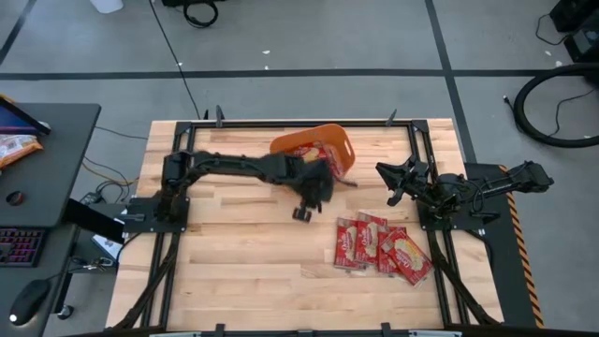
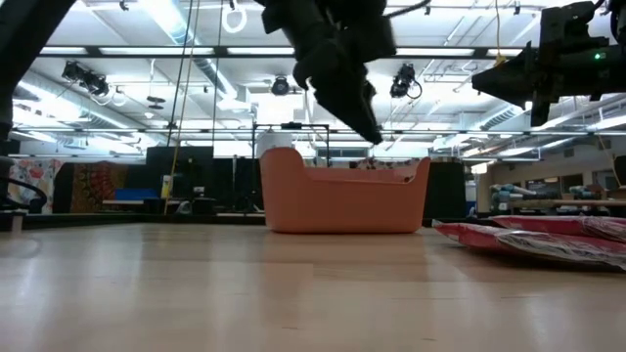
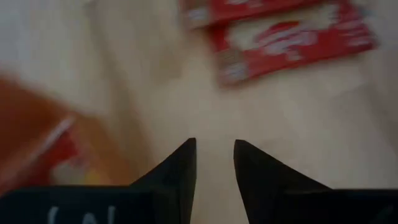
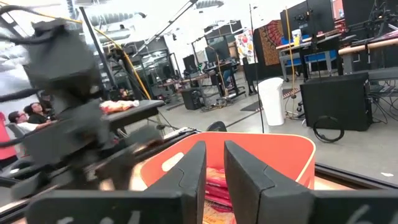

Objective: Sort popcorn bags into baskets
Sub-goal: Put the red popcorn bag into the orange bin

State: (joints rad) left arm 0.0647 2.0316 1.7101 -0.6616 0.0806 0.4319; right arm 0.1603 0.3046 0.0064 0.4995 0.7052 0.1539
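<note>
Wood table (image 1: 234, 271) up top in a big workshop, orange tub (image 1: 318, 150) sitting near the far edge with a few red popcorn bags (image 4: 214, 186) already inside. More bags (image 1: 382, 247) lie loose in a pile near the right side. Left gripper (image 1: 304, 213) hangs just beside the tub, fingers parted, holding nothing. Right gripper (image 1: 386, 171) waits right of the tub, fingers narrowly apart and empty
</note>
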